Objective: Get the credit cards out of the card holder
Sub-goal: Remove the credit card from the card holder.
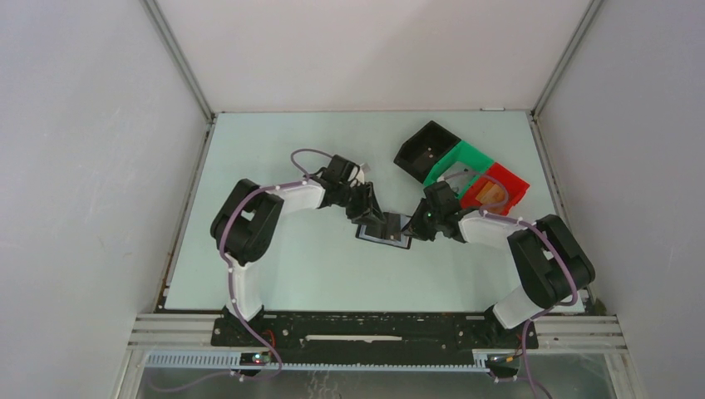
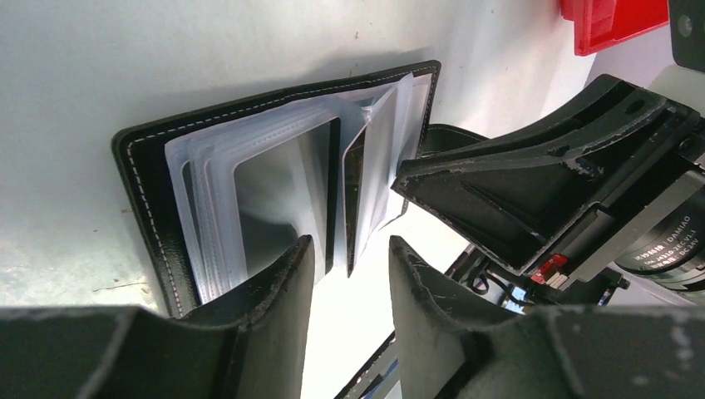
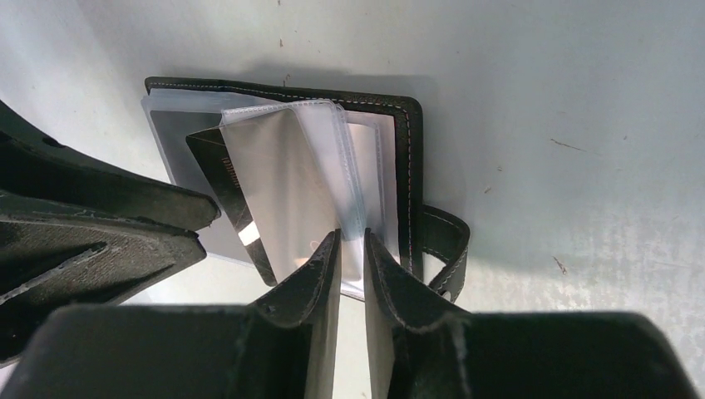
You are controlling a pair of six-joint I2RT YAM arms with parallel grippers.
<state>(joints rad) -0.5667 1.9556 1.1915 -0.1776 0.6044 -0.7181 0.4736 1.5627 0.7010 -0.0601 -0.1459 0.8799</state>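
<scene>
Black holder (image 2: 137,166): lying open on table (image 1: 291,266), between both grippers' tips.
Cards (image 2: 278,195): sitting in clear sleeves (image 3: 328,150), just beyond left fingers (image 2: 291,274).
Left gripper (image 2: 351,245): gaping narrowly, gripping nothing.
Right gripper (image 3: 351,239): nearly closing at a lifted sleeve; grip unclear.

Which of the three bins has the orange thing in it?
The red bin, rightmost of the row; an orange piece lies in it. The green bin and the black bin sit to its left.
</scene>
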